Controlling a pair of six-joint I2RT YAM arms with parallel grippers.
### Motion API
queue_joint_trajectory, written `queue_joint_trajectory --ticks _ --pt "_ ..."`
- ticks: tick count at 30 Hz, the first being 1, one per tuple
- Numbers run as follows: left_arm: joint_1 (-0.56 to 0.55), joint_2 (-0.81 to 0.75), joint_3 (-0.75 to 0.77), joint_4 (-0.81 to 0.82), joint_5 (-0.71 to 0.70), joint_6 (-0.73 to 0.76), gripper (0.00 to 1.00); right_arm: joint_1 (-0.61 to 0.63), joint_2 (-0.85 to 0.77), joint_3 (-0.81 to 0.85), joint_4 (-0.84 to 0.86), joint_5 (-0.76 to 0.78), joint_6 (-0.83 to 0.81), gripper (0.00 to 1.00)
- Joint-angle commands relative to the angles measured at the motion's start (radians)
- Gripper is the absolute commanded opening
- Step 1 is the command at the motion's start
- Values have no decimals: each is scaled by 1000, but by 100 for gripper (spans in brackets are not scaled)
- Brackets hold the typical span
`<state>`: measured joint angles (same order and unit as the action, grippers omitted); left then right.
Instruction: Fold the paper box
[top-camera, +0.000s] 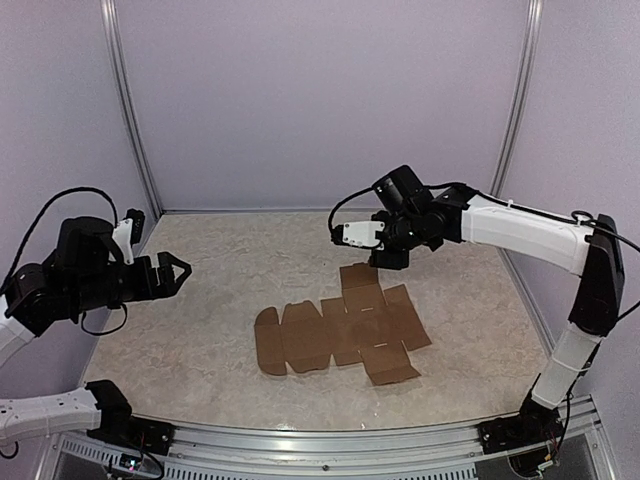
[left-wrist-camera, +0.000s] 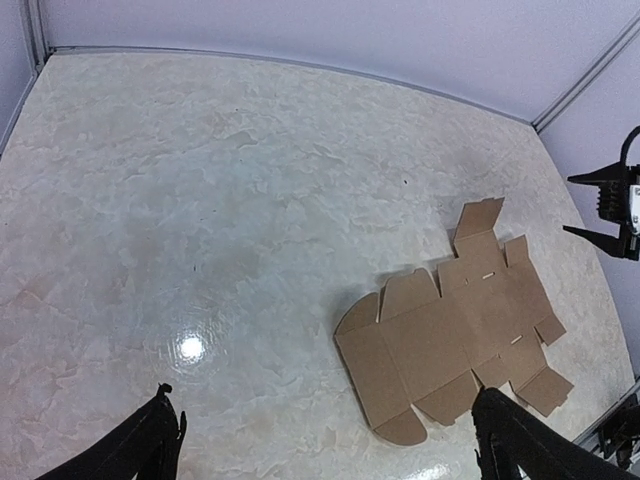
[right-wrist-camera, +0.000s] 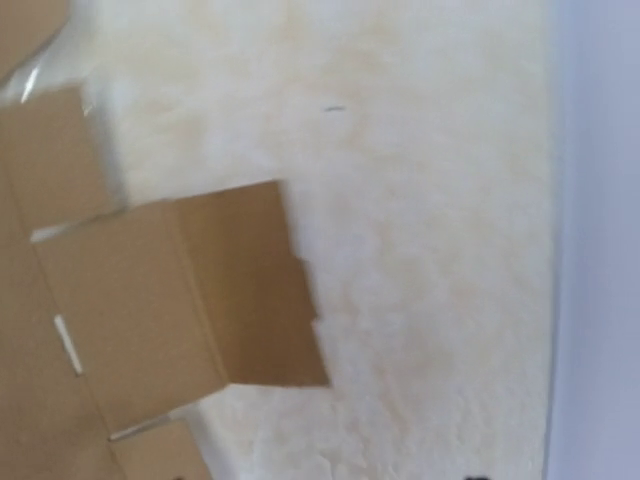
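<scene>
The paper box (top-camera: 345, 330) lies unfolded and nearly flat on the marbled table, a brown cross-shaped sheet with rounded flaps on its left side. My right gripper (top-camera: 388, 262) hovers just above the sheet's far flap (right-wrist-camera: 245, 285), which tilts up slightly off the table. In the left wrist view the right gripper (left-wrist-camera: 568, 205) shows its two fingers spread apart with nothing between them. My left gripper (top-camera: 180, 272) hangs open over the table's left side, well away from the paper box (left-wrist-camera: 465, 320), with its fingers (left-wrist-camera: 150, 440) wide apart and empty.
Pale walls with metal corner posts (top-camera: 128, 110) enclose the table on three sides. A metal rail (top-camera: 330, 450) runs along the near edge between the arm bases. A bright light reflection (left-wrist-camera: 190, 347) shows on the tabletop.
</scene>
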<state>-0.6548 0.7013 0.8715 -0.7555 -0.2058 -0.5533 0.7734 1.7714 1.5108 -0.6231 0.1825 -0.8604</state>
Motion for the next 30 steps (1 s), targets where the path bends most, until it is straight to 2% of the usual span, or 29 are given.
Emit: queue_joint_trajectory --ticks 1,8,13,17,23,30 --pt "4 43 48 43 20 73 99 -6 -124 -80 60 23 241 60" --pt "4 144 40 126 67 102 99 -80 -268 -251 93 118 747 65" --pt "-4 197 -5 212 128 88 99 -175 -317 -371 79 -77 1068 69" --pt "-11 218 -29 257 141 83 99 -251 -381 -539 203 -310 1271 71" --pt "-14 237 -27 270 145 82 99 -294 -418 -723 344 -437 1431 69" --pt "-18 223 -34 265 157 79 99 -342 -364 -832 479 -540 1477 67"
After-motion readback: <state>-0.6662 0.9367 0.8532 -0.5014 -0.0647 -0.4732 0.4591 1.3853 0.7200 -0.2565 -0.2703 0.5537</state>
